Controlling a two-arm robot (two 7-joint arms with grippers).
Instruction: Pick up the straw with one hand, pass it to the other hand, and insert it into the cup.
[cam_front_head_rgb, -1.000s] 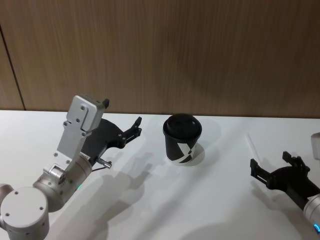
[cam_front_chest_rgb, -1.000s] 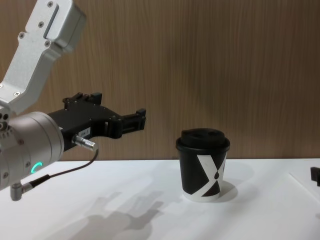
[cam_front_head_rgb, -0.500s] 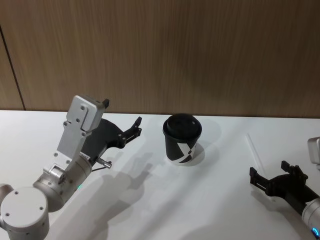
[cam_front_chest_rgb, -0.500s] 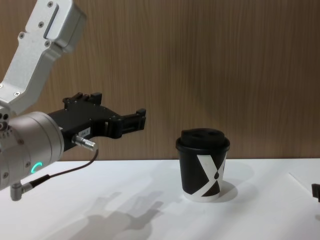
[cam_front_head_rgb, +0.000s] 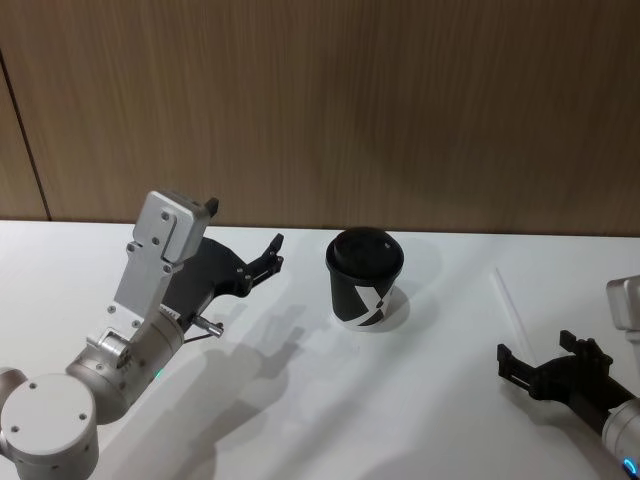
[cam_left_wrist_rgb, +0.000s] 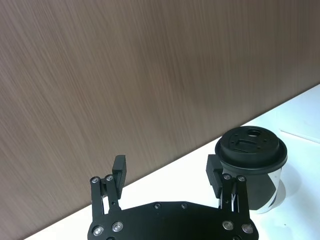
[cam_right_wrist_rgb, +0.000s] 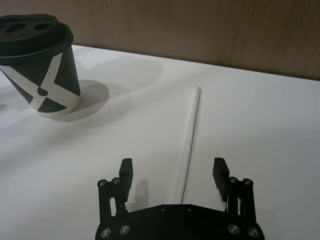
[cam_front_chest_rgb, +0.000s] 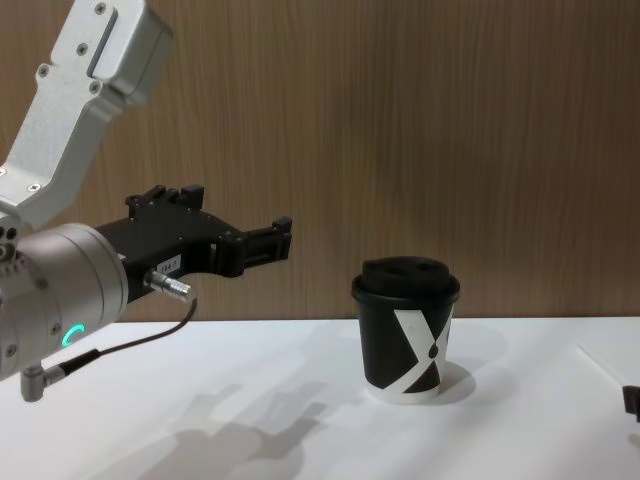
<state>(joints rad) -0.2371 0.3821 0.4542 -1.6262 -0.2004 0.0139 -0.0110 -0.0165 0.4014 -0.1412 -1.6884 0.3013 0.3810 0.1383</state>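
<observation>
Head view, my right gripper (cam_front_head_rgb: 537, 352) is hovering open just short of the straw (cam_front_head_rgb: 508, 300), which is lying flat right of the cup (cam_front_head_rgb: 365, 278), my left gripper (cam_front_head_rgb: 275, 253) is hanging open left of the cup, right wrist view, the straw is lining up between my spread fingers.

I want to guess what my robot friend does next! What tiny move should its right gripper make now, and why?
Probably ease the small black right gripper forward and down around the long thin white plastic straw. Its fingers are open, and the straw lies flat on the white table, lined up between them, untouched. The left gripper hangs open left of the black paper cup.
</observation>
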